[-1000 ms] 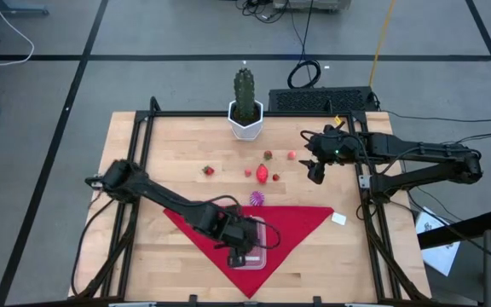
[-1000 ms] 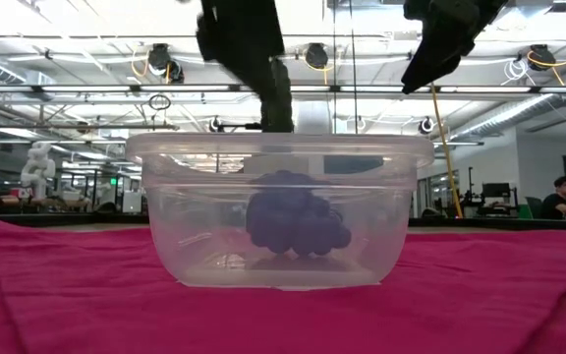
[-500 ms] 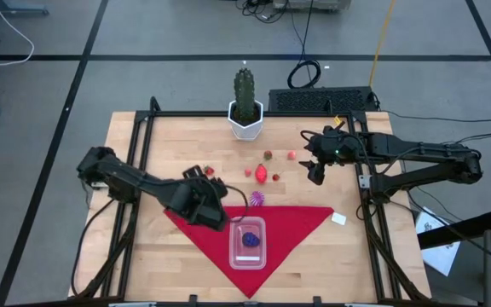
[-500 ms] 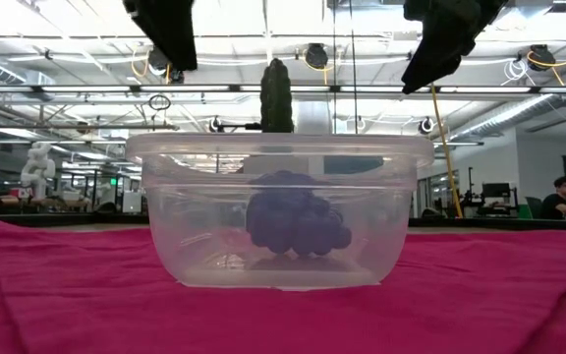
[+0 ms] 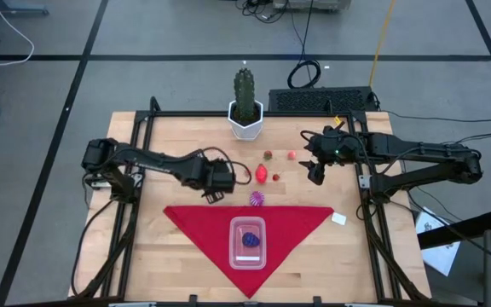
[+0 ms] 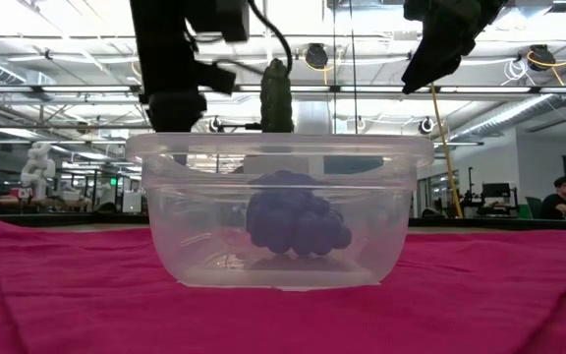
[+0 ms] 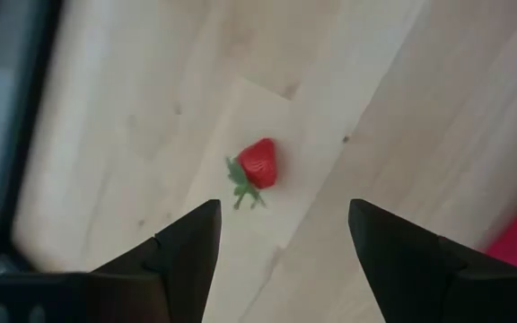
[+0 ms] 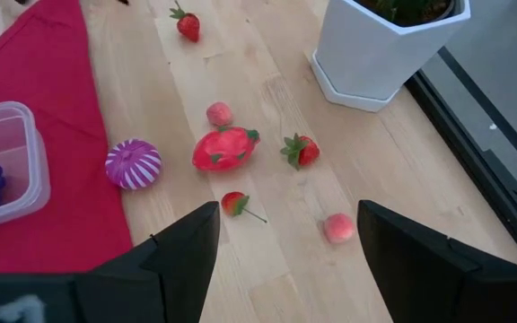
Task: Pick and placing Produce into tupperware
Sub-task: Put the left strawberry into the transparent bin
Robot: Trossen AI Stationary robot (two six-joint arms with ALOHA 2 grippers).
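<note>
The left end effector hangs over the wooden worktop just past the upper edge of the red cloth, its fingers spread wide with nothing between them. Its wrist camera looks down on a small strawberry with a green stem lying on the bare wood in line with the gap between the two fingers. From the right arm's camera the same strawberry sits well apart from the rest of the produce.

The clear container stands in the middle of the cloth, and a dark purple bunch of grapes already lies inside it. A purple-and-white striped piece rests at the cloth's upper edge. Farther up the wood lie a large red-pink fruit, a pink ball beside it, a second strawberry, a little red piece with a stalk and a peach-coloured ball.

The right end effector is held open above the worktop's right side, near that scatter, gripping nothing. A cactus in a white pot stands at the far edge.
</note>
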